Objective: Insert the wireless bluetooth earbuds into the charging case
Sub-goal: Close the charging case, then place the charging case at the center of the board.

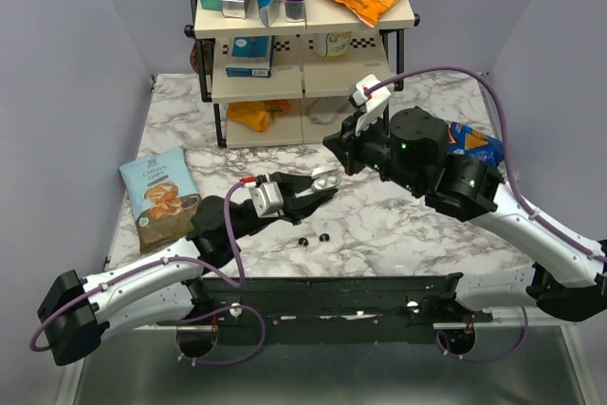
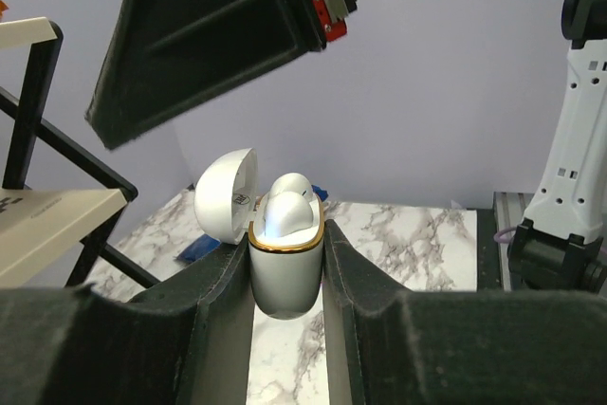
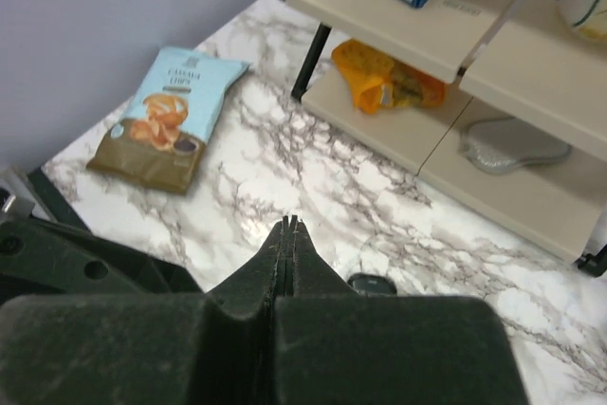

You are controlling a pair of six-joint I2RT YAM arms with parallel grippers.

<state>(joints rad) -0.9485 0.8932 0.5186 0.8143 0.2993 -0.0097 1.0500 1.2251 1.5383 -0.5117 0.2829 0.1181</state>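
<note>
**Top external view**
- Small items (image 1: 304, 241), count two: tiny, glossy, black and rounded. They lie side by side on the marble table (image 1: 408, 225) near its front edge, not touching, both outside the case.
- Charging case (image 1: 326, 178), count one: pale, oval, with its lid open. It is held off the table in the left end effector (image 1: 320, 183), just beyond the small black items.
- Right end effector (image 1: 331, 145), count one: dark, raised above the table just past the case.
- Shelf unit (image 1: 305, 92), count one, stocked with snack packs.
- Chip bag (image 1: 159, 194), count one, flat on the table at the left.
- Blue bag (image 1: 474, 143), count one, at the right.

**Left wrist view**
- The left end effector (image 2: 286, 267) clamps the case body (image 2: 283, 284) upright, one finger on each side.
- The case is glossy white with a gold rim. Its lid (image 2: 228, 198) is tipped back to the left, and pale rounded forms show inside.

**Right wrist view**
- Right end effector (image 3: 287, 234): fingers pressed flat together, with nothing visible between them.
- Dark rounded item (image 3: 372, 284), count one, on the table just behind the fingers. I cannot tell what it is.
- Orange pack (image 3: 384, 82) and silver pouch (image 3: 512, 144), one each, on the lowest shelf.
</note>
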